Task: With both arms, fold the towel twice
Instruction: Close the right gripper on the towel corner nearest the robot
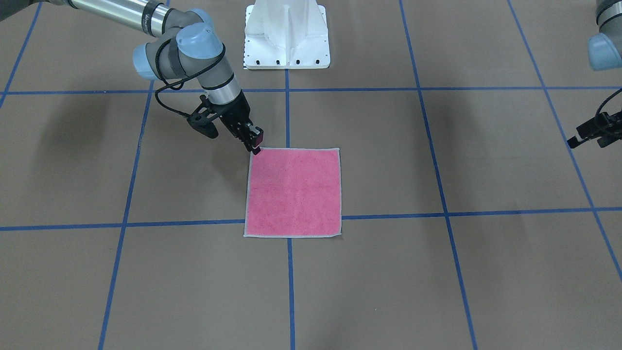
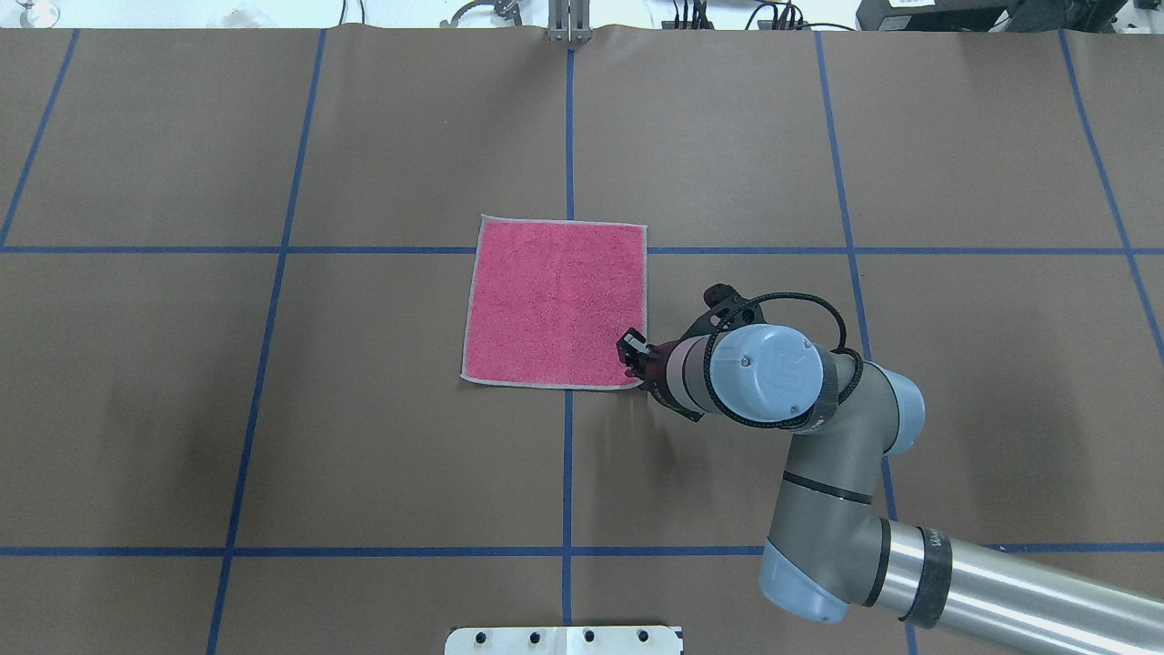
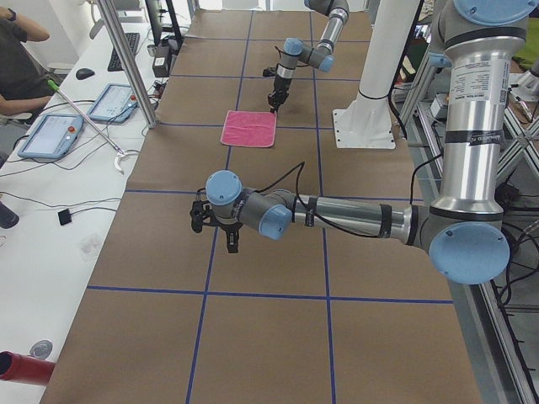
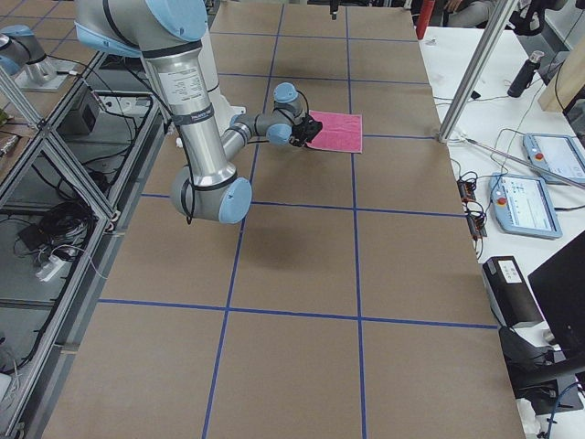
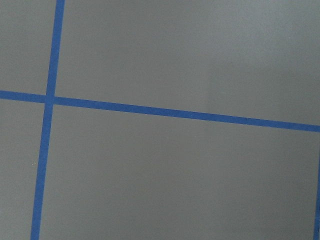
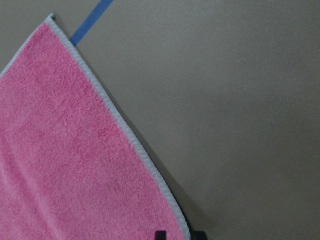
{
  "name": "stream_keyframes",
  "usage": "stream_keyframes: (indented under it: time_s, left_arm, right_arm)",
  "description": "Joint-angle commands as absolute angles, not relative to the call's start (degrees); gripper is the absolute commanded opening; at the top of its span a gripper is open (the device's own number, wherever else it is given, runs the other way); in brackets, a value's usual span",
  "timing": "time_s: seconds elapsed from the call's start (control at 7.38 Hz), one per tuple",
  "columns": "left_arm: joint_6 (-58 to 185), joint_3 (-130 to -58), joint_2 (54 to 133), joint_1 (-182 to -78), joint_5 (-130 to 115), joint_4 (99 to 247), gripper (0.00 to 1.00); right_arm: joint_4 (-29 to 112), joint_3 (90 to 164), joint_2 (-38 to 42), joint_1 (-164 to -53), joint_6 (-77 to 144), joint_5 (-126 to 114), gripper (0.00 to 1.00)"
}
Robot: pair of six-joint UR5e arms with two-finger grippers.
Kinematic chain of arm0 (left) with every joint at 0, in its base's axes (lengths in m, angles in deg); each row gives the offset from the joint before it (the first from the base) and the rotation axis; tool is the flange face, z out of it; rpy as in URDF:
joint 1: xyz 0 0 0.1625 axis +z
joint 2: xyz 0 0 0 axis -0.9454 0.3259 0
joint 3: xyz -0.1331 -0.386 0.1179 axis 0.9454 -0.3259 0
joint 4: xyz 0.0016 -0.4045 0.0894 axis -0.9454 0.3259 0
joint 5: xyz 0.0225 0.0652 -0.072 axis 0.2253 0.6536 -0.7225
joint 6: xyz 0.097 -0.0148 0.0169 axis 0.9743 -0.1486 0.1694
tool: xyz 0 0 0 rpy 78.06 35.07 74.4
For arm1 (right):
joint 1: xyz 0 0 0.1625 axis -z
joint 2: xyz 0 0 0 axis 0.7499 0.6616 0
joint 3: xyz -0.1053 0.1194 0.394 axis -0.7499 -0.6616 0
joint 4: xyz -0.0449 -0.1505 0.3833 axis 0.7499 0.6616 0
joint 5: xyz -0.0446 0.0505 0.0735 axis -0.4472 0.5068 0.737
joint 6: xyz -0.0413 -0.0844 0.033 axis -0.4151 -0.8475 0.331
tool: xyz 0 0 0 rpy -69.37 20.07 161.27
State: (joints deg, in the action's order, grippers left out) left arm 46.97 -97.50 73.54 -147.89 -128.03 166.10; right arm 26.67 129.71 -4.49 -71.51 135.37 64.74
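Bright, even light from above covers the brown paper-covered table (image 1: 437, 291). Faint, soft-edged shadows lie beside the pink square terry towel (image 1: 293, 193); both wrist views look slightly soft.

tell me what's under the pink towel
The towel lies flat on the brown table. Two blue tape lines run in under its edges; the spot where they would cross is covered. The towel's lower face is hidden too.

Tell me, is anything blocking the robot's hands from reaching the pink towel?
Nothing visible. The right gripper is at a corner of the towel. Between the left gripper and the towel lies only bare table with blue tape lines.
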Motion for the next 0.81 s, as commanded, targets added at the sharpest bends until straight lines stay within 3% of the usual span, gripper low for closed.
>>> stream_keyframes:
  time_s: [0.0,0.27,0.68]
  left_arm:
    - [47.1,-97.3,73.5,-147.9,-128.0,166.2,1.00]
    - [47.1,-97.3,73.5,-147.9,-128.0,166.2,1.00]
    - [47.1,-97.2,73.7,-147.9,-127.8,166.1,0.99]
  right_arm:
    - [26.6,129.8,-4.6,-71.3,135.4,64.7,0.31]
    - [26.6,129.8,-4.5,-71.3,135.4,64.7,0.25]
    - [26.6,130.2,-4.4,-71.3,135.4,64.6,0.04]
